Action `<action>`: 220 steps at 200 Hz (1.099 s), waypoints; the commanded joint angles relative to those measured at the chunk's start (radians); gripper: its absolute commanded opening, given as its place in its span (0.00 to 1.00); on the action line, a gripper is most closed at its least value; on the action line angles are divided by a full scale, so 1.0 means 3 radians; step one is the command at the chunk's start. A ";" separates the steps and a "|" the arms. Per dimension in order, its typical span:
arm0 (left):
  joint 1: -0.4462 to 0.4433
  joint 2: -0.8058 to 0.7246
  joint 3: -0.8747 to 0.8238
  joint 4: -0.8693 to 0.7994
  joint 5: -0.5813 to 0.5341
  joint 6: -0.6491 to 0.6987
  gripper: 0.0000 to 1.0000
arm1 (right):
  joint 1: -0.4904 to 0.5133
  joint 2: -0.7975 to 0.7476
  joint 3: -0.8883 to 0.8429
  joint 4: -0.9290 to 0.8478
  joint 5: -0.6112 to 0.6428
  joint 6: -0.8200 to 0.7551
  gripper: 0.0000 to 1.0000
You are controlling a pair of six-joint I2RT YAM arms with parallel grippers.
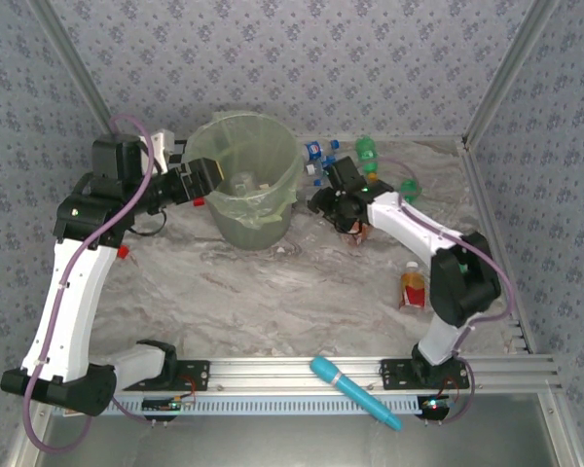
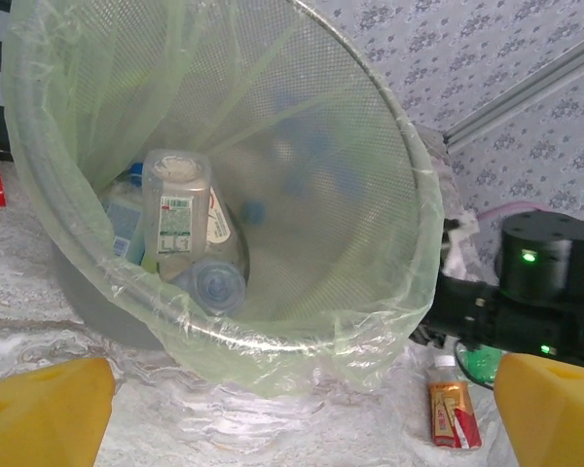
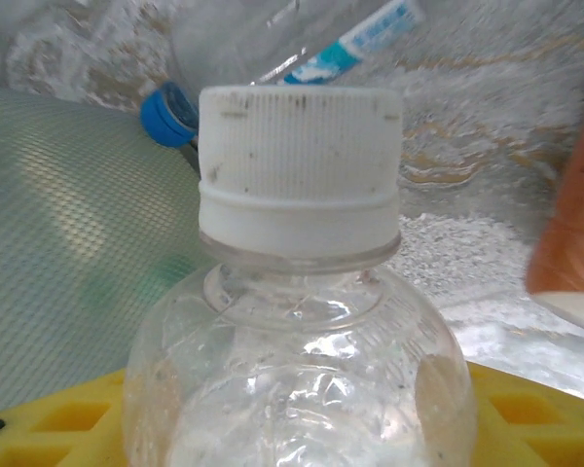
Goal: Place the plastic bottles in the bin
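Note:
The pale-green bin (image 1: 273, 209) stands at the back centre, and its lined rim (image 2: 302, 336) fills most of the left wrist view. Several plastic bottles lie inside, among them a clear labelled one (image 2: 180, 209) and a blue-capped one (image 2: 214, 284). My left gripper (image 1: 190, 181) hovers open at the bin's left rim, with its yellow fingertips (image 2: 39, 409) wide apart and nothing between them. Just right of the bin, my right gripper (image 1: 345, 208) is closing on a clear bottle with a white cap (image 3: 300, 185). More bottles lie behind it, blue-labelled (image 1: 314, 156) and green (image 1: 367, 148).
A red-labelled bottle (image 1: 413, 287) lies on the table by the right arm. A second green bottle (image 1: 407, 185) rests at back right. A cyan pen-shaped stick (image 1: 355, 391) lies on the front rail. Small red blocks (image 1: 123, 251) sit left of the bin. Patterned walls close in three sides.

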 commanded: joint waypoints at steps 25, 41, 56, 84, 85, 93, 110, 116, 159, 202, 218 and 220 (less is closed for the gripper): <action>-0.0096 0.0039 0.0085 0.0266 0.0060 -0.0003 1.00 | -0.0182 -0.0749 -0.0019 -0.0292 0.0294 0.0022 0.59; -0.0141 0.0104 0.0150 0.0239 0.0054 0.0054 1.00 | -0.0228 -0.0939 0.0057 -0.0321 0.0344 -0.0033 0.58; -0.0173 0.0154 0.0217 0.0204 0.0016 0.0113 1.00 | -0.0253 -0.1067 0.0193 -0.0354 0.0424 -0.0113 0.58; -0.0194 0.0190 0.0303 0.0177 -0.0034 0.0186 1.00 | -0.0251 -0.1176 0.0547 -0.0391 0.0543 -0.0283 0.58; -0.0194 0.0190 0.0303 0.0177 -0.0036 0.0186 1.00 | -0.0248 -0.1179 0.0560 -0.0394 0.0542 -0.0285 0.58; -0.0199 0.0191 0.0315 0.0174 -0.0047 0.0196 1.00 | -0.0238 -0.1177 0.0654 -0.0388 0.0545 -0.0307 0.58; -0.0201 0.0181 0.0324 0.0147 -0.0065 0.0210 1.00 | -0.0179 -0.1139 0.0875 -0.0361 0.0537 -0.0379 0.58; -0.0200 0.0171 0.0319 0.0141 -0.0081 0.0213 1.00 | -0.0151 -0.1105 0.0964 -0.0365 0.0542 -0.0402 0.58; -0.0199 0.0038 0.0266 0.0104 -0.0243 0.0258 1.00 | 0.0078 -0.0708 0.1587 -0.0346 0.0463 -0.0471 0.58; -0.0199 -0.0103 0.0242 0.0034 -0.0438 0.0296 1.00 | 0.0330 -0.0094 0.2327 -0.0366 0.0284 -0.0531 0.59; -0.0199 -0.0158 0.0213 0.0009 -0.0478 0.0305 1.00 | 0.0415 0.0181 0.2669 -0.0428 0.0210 -0.0537 0.59; -0.0199 -0.0165 0.0208 0.0008 -0.0485 0.0304 1.00 | 0.0424 0.0216 0.2710 -0.0434 0.0193 -0.0536 0.59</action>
